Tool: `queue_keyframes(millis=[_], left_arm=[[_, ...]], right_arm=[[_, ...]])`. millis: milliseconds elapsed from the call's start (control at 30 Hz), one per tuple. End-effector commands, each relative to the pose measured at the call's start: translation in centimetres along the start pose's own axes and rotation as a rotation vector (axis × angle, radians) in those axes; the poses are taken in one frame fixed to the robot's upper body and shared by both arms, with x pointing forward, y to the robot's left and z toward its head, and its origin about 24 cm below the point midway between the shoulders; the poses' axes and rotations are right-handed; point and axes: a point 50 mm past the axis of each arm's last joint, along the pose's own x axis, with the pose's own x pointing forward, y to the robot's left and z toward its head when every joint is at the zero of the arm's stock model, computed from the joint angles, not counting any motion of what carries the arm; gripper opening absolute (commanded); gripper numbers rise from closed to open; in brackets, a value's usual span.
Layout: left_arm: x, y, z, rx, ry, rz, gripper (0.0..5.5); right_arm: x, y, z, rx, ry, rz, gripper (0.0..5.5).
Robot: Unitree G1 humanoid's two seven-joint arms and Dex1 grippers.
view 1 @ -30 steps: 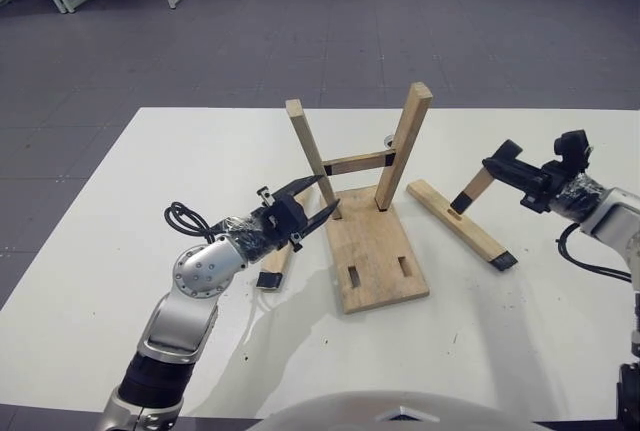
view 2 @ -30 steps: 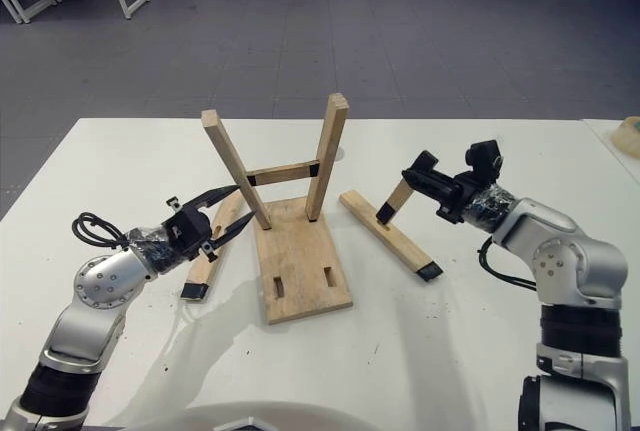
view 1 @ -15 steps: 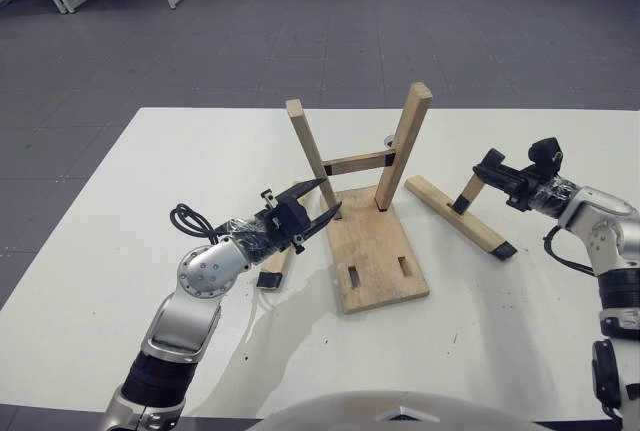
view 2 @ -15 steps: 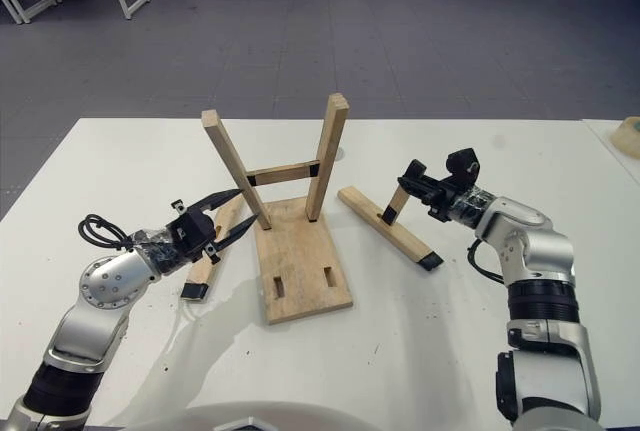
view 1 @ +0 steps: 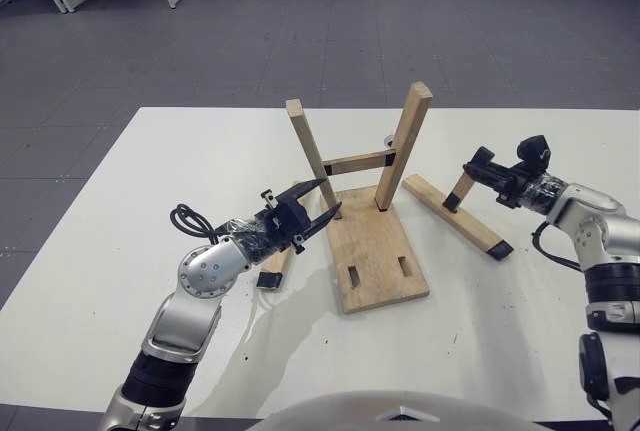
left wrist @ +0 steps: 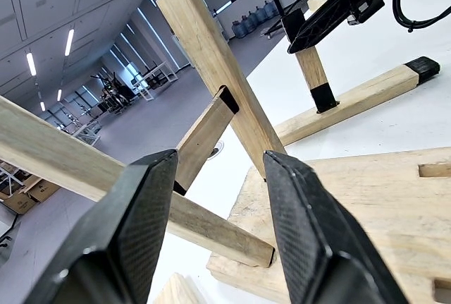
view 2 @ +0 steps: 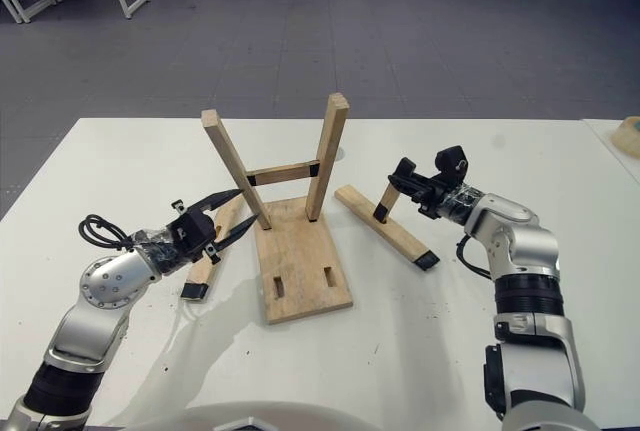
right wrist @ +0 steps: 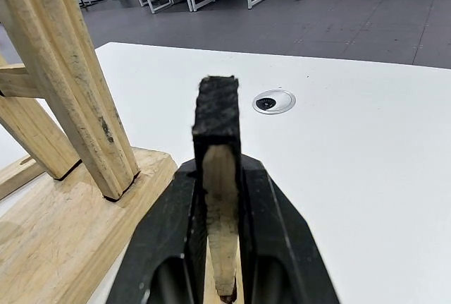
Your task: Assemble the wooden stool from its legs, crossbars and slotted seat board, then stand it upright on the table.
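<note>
**Stool Half Built: Two Legs Seated, Two Yet to Fit**

A slotted seat board [view 1: 375, 251] lies flat at the middle of a white table [view 1: 120, 211], apparently underside up, with the stool about half assembled. Two legs stand in its far slots, the left upright leg [view 1: 310, 151] and the right upright leg [view 1: 403, 143]. Both lean slightly and are joined partway up by a crossbar [view 1: 357, 162]. The two near slots [view 1: 354, 275] are open and unfilled.

Right of the board, a loose leg [view 1: 455, 214] lies on the table with a short crossbar [view 1: 461, 189] rising from it. The right gripper [view 1: 476, 163] is clenched on the upper end of that crossbar, the wood pinched between its fingers.

To the left, a second loose leg [view 2: 200, 273] lies on the table just beside the board, partly under the left gripper [view 1: 325, 196]. That gripper's fingers are partly open and carry nothing. They sit near the foot of the left upright leg, though whether they touch it cannot be told.

By the look of things, the far pair of legs is done. What is left is to join the second loose leg to the short crossbar, seat that pair in the near slots, and then turn the stool over to stand on its legs.
</note>
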Motion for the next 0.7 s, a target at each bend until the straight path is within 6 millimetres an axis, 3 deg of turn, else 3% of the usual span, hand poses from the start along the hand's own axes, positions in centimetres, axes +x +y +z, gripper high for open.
queue_keyframes(millis=[33,167,300,433,633,700], left_arm=[[0.0,0.0,-0.2,0.006,0.017,-0.003,2.22],[0.0,0.0,-0.3,0.004,0.019,-0.004,2.22],[0.0,-0.1,-0.4,-0.001,0.021,-0.003,2.22],[0.0,-0.2,-0.4,-0.004,0.022,-0.001,2.22],[0.1,-0.2,-0.4,-0.006,0.022,0.002,2.22],[0.1,-0.2,-0.5,-0.005,0.025,0.004,2.22]], right_arm=[[0.3,-0.3,-1.4,-0.036,0.084,-0.009,0.41],[-0.8,-0.8,-2.6,-0.077,0.173,-0.027,0.41],[-1.1,0.3,-3.5,-0.071,0.263,-0.026,0.41],[-1.0,1.2,-1.0,-0.054,0.215,-0.071,0.41],[-1.0,1.8,0.7,-0.103,0.197,-0.110,0.41],[-1.4,2.0,2.2,-0.163,0.163,-0.136,0.94]])
